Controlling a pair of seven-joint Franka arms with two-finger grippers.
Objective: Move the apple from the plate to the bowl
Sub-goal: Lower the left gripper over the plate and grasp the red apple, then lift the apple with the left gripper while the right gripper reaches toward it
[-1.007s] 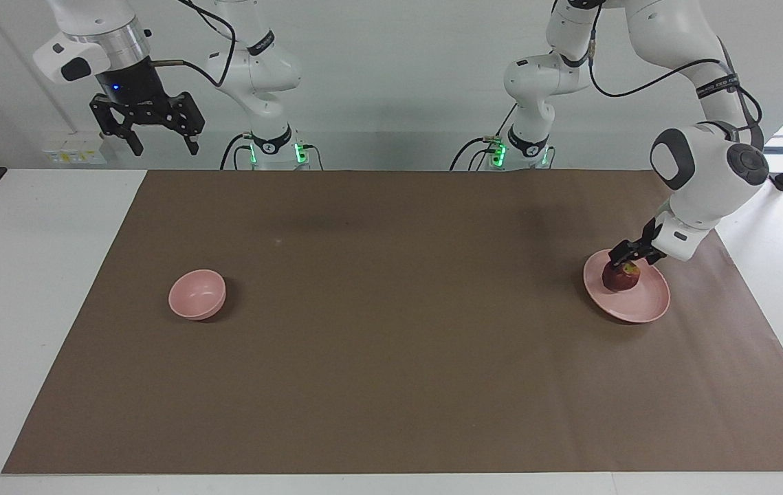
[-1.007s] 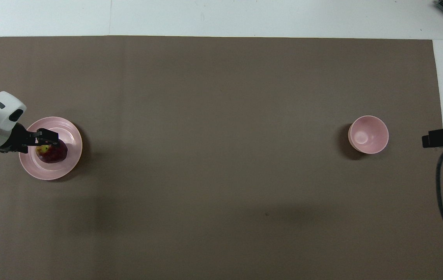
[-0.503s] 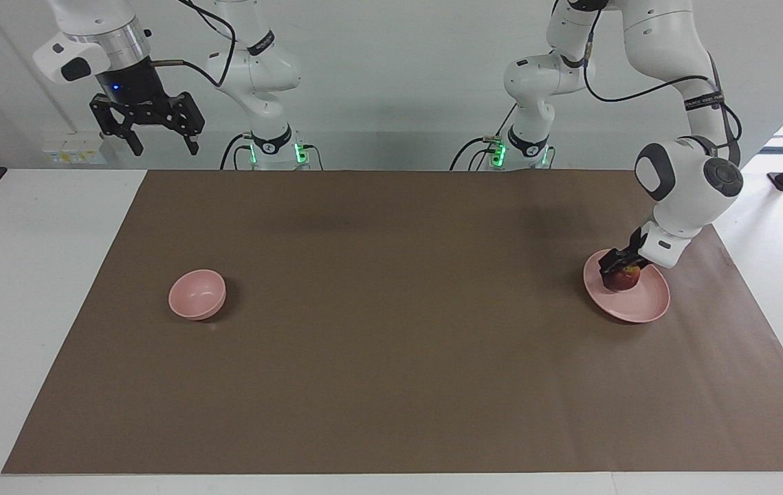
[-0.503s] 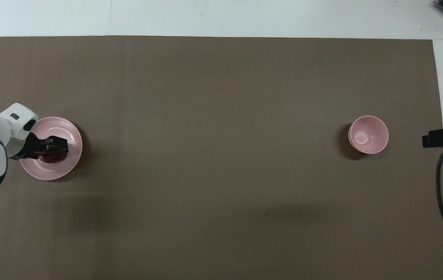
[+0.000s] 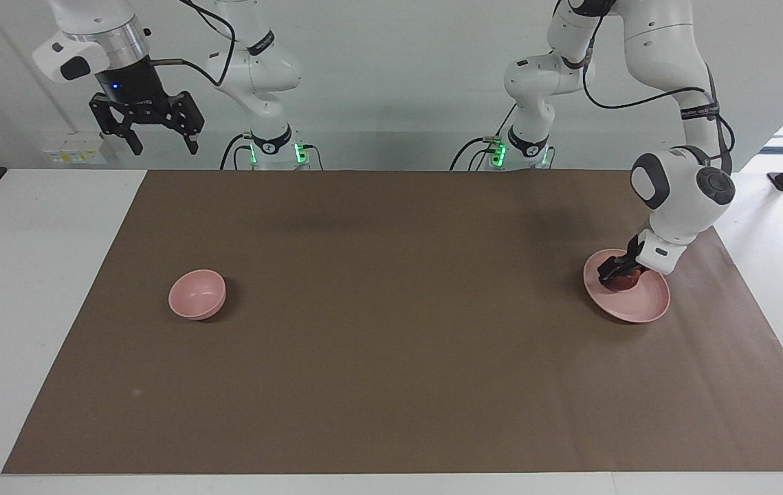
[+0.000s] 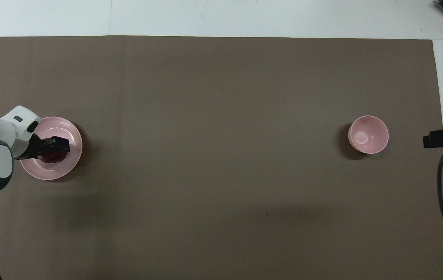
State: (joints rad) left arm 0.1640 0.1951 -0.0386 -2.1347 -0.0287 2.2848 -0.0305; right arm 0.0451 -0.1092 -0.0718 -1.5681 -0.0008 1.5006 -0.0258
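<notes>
The dark red apple lies on the pale pink plate toward the left arm's end of the table. My left gripper has come down on the apple, open, one finger on each side of it. From overhead the black fingers cover most of the apple, and much of the plate shows around them. The small deep pink bowl stands toward the right arm's end. My right gripper waits open, high in the air by that end.
A brown mat covers the table between plate and bowl, with white tabletop around it. A black cable hangs at the right arm's end in the overhead view.
My left gripper has sunk lower onto the apple and now hides its yellowish patch; the left wrist has come down too. Right arm, bowl and plate are unmoved.
</notes>
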